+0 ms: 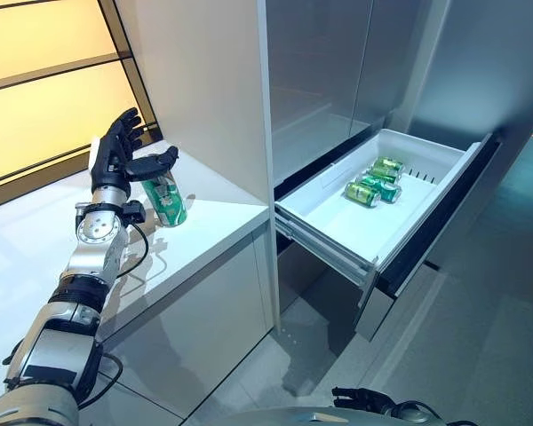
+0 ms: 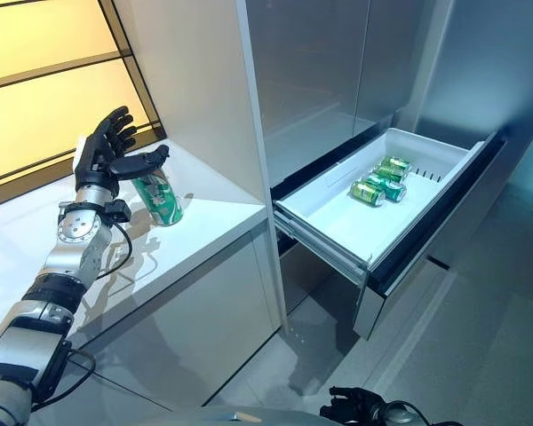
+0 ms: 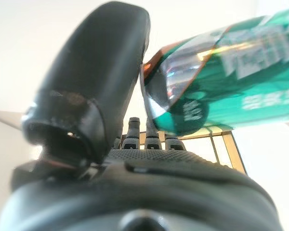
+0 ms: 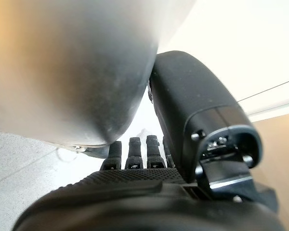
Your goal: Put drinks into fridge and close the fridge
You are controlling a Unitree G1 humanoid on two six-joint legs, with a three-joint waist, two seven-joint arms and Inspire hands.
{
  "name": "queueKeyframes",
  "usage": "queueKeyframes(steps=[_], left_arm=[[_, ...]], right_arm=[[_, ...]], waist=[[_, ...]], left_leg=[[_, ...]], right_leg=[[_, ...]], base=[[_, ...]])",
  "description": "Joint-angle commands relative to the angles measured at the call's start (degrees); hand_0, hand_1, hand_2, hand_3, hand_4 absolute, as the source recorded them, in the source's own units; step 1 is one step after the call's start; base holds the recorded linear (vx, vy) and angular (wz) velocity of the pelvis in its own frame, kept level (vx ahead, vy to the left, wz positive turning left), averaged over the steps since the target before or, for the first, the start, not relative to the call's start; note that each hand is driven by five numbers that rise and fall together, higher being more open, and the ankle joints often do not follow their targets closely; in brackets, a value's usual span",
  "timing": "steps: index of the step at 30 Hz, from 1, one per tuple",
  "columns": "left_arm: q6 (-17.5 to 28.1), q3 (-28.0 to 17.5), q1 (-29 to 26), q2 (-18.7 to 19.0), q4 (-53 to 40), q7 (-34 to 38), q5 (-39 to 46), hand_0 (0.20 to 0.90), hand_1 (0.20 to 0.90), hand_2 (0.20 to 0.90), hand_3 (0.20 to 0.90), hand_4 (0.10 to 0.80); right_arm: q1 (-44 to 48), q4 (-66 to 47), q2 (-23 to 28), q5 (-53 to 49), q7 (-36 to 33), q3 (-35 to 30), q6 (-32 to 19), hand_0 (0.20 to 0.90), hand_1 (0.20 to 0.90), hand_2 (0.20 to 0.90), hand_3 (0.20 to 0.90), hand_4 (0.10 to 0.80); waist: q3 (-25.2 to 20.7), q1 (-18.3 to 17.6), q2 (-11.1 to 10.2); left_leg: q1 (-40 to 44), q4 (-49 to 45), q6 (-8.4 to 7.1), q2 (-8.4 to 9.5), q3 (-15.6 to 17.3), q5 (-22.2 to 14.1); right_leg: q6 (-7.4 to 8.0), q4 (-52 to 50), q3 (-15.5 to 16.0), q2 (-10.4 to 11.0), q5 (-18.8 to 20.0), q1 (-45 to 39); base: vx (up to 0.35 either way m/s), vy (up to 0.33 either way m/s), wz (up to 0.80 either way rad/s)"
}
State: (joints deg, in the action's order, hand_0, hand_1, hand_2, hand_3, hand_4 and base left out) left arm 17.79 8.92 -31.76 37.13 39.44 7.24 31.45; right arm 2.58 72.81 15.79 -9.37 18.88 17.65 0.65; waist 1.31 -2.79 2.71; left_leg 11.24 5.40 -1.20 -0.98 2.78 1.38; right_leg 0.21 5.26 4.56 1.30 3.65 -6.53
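Left hand: the left hand point(image 1: 123, 156) is raised over the white counter point(image 1: 35, 240), fingers straight and spread, thumb stretched out toward the can; nothing is clasped.
Green drink can: the green drink can point(image 1: 165, 199) stands on the counter nearer its front edge than its back, close to the tall white cabinet side point(image 1: 204, 89), leaning a little; the thumb reaches across just above its top.
Left wrist view: here the thumb tip meets the can's point(image 3: 216, 77) rim (the head views leave that contact unclear), while the fingers point(image 3: 133, 129) stand straight in a row, apart from the can.
Fridge drawer: the white fridge drawer point(image 1: 333, 226) is pulled out, right beside the counter's right edge.
Cans in the drawer: three green cans point(image 1: 374, 182) lie on their sides close together toward the drawer's far end, the nearest one point(image 2: 366, 193) just beside the middle one.
Right hand: the right hand point(image 1: 364, 399) shows only as dark fingers at the bottom edge of the head views, low over the grey floor point(image 1: 480, 355).
Right wrist view: its fingers point(image 4: 135, 153) run straight in a row beside the thumb, holding nothing (only this view shows that).
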Motion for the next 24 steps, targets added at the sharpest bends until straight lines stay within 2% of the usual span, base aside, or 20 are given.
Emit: queueKeyframes(steps=[1, 24], left_arm=[[5.85, -5.42, -4.99, 1.46, -2.47, -0.19, 0.4, 0.9, 0.9, 0.9, 0.9, 0.8], [7.05, -6.59, -2.64, -0.81, -1.56, 1.86, -0.32, 0.9, 0.9, 0.9, 0.9, 0.8]], right_arm=[[-2.59, 3.14, 0.18, 2.95, 1.59, 2.7, 0.16, 0.9, 0.9, 0.9, 0.9, 0.8], [-2.62, 2.73, 0.2, 3.52, 1.67, 2.27, 0.57, 0.9, 0.9, 0.9, 0.9, 0.8]], waist=[[-0.98, -0.1, -1.61], [-0.98, 0.04, -1.74]], left_leg=[[-1.33, -0.4, 4.52, 5.23, 1.3, -3.75], [-1.36, -0.4, 4.16, 5.12, 1.04, -3.56]], right_leg=[[3.53, -1.98, -2.1, 1.67, -1.98, -0.74], [3.54, -1.28, -1.77, 1.67, -1.77, -1.23]], base=[[0.0, 0.0, 0.0], [0.0, 0.0, 0.0]])
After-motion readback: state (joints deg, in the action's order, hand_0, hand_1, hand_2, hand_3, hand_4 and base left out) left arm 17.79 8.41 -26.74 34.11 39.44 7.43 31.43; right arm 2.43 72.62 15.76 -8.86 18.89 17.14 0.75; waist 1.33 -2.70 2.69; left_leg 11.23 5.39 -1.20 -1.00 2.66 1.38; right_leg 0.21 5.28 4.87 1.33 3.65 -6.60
